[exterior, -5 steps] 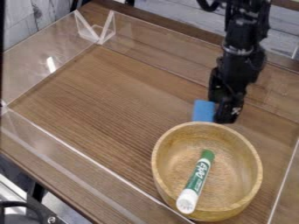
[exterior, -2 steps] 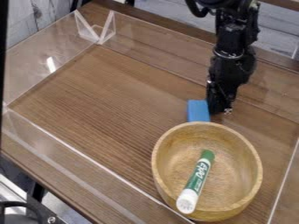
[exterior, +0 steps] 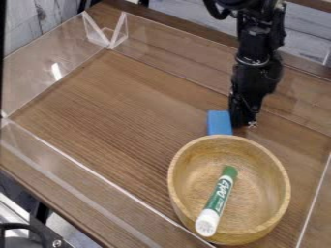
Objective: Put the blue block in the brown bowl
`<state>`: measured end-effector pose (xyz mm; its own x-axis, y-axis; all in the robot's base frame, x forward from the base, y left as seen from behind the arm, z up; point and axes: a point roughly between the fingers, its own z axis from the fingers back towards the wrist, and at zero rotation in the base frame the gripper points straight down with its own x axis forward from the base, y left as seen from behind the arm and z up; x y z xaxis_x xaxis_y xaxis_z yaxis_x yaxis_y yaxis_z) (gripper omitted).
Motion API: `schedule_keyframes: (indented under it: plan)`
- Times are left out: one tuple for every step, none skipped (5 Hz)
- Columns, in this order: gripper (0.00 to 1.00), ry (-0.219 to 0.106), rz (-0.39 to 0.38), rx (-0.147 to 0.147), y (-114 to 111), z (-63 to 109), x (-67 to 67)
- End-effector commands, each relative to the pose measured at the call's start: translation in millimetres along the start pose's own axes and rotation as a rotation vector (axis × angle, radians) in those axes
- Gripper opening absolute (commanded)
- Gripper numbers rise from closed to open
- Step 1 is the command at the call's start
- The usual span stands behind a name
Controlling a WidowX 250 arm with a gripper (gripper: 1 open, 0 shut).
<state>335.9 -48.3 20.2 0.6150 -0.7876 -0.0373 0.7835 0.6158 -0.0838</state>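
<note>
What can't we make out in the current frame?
- Fingers: camera view; dark and small, so their contact with the block is unclear.
- Block's far end: camera view, too small and close to the dark fingers to read.
- Arm: camera view, its upper part is cut off by the top edge.
- Black object at lower left: camera view, cut off by the frame edge.
</note>
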Motion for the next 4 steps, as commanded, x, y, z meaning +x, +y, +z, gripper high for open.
schedule_keyframes:
  plan:
    - [0.00, -0.042, 0.005, 0.026, 1.1, 20.7, 0.1]
    - [0.00, -0.046, 0.010, 0.017, -0.2, 22.1, -1.3]
    - [0.00, -0.050, 0.014, 0.008, -1.3, 23.7, -2.5]
    - [0.00, -0.056, 0.019, 0.004, -1.5, 25.0, -3.8]
